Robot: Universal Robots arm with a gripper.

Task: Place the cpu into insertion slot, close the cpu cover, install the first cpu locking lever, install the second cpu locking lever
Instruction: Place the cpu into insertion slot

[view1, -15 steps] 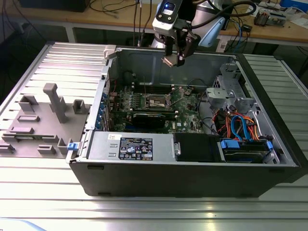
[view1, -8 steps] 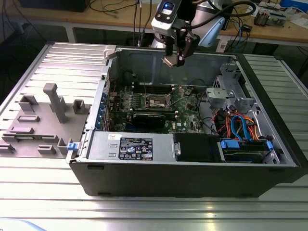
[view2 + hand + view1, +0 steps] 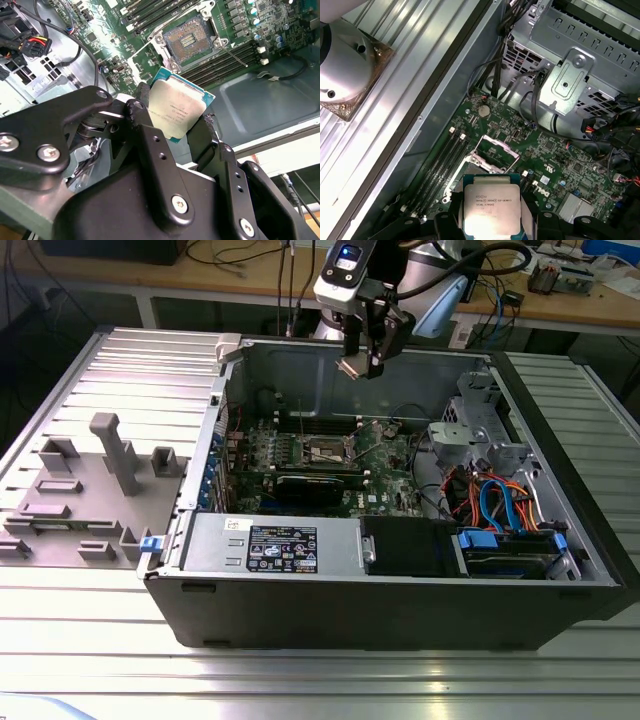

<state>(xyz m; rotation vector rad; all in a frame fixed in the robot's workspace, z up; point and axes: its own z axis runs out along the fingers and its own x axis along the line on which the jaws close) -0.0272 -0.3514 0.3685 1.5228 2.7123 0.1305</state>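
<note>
My gripper (image 3: 360, 368) hangs above the open computer case, shut on the cpu (image 3: 352, 367). In both wrist views the cpu (image 3: 177, 111) (image 3: 490, 204) is a silver-topped square chip with a green edge, clamped by two opposite sides between the black fingers (image 3: 141, 107). The insertion slot (image 3: 192, 37) (image 3: 325, 451) lies well below on the green motherboard (image 3: 390, 455), dark and uncovered. The cpu cover (image 3: 493, 151) stands tilted up at one side of the slot. A thin metal locking lever (image 3: 236, 56) sticks up beside the slot.
Long black memory slots (image 3: 225, 62) flank the socket. A black graphics card (image 3: 318, 485) lies in front of it. A silver drive cage (image 3: 478, 430), cable bundles (image 3: 495, 505) and the case walls (image 3: 300, 365) ring the board. A grey fixture (image 3: 90, 490) sits at the exterior view's left.
</note>
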